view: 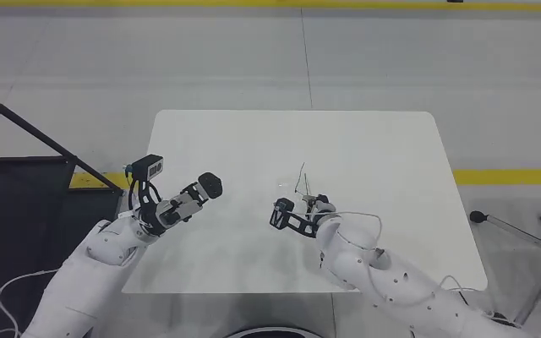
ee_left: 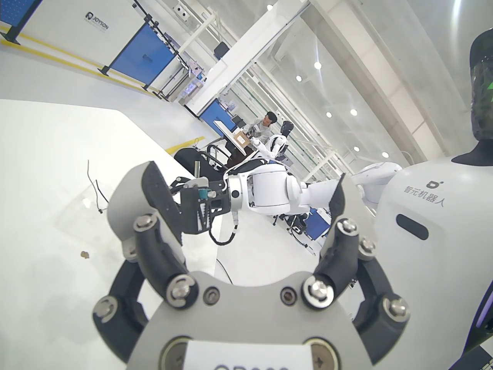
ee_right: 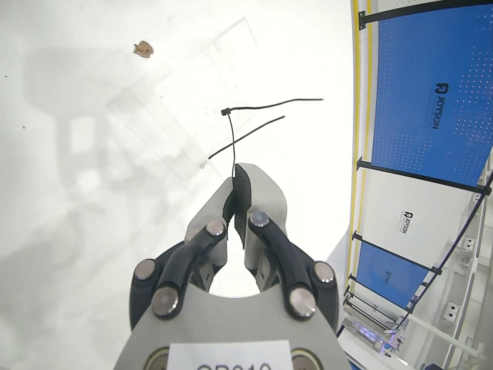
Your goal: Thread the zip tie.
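Clearly see the right claw [ee_right: 235, 173] clenched on the zip tie [ee_right: 232, 134], black pads [ee_right: 242, 187] pressed together at lower middle of the right wrist frame. Can follow the thin black strap from the fingertips up to a small square head [ee_right: 225, 111] near the frame centre, then further as a long run bending toward the right edge. Notice also a second black strap [ee_right: 265, 126] crossing the held one slantwise, lower end at left, upper end at right. Cannot tell whether lying on the table or raised, nor whether part of the same tie. Find in the top view the same claw [view: 314, 200] just right of centre, with the tie [view: 302, 176] as fine dark lines running from it toward the upper edge, over the white table [view: 380, 144].

Turning to the left claw [ee_left: 246, 198]: released, holding nothing, two fingers [ee_left: 156, 194] spread wide across the middle of the left wrist frame. Left of these fingers see the tie [ee_left: 94, 188] as thin dark lines against the table. In the top view find this claw [view: 210, 185] left of centre, well apart from the right one, over the left part of the table.

Further out, see a small brown crumb [ee_right: 143, 48] on the table at upper left of the right wrist frame, and also [ee_left: 84, 254] at lower left of the left wrist frame. Around the tie, faint clear outlines on the table, too pale to name.
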